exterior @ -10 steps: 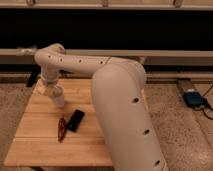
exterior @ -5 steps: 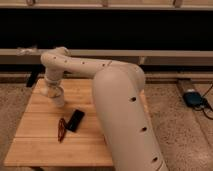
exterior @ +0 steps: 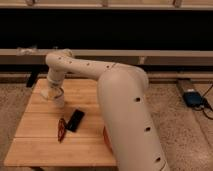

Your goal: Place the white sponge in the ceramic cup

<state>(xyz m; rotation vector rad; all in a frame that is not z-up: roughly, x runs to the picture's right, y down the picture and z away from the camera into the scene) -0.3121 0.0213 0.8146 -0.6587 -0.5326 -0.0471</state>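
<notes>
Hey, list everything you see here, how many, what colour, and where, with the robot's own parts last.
Wooden table: one, light wood, lower left.
Ceramic cup: one, white, far left part of the table, under the arm's end.
Black slab: one, flat, table centre.
Thin dark-red item: one, just left of the slab.
Orange object: one, mostly hidden behind the arm.
Blue device: one, on the floor, right.
White sponge: not visible.
Robot arm: one, white, reaching left.
Claw: one, at the cup.

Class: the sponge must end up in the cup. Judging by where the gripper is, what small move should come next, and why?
Probably a short, straight lift. The gripper hangs at the table's far left, right over the white cup, away from the black slab. The sponge itself isn't visible, presumably already released, so rise clear of the cup.
</notes>
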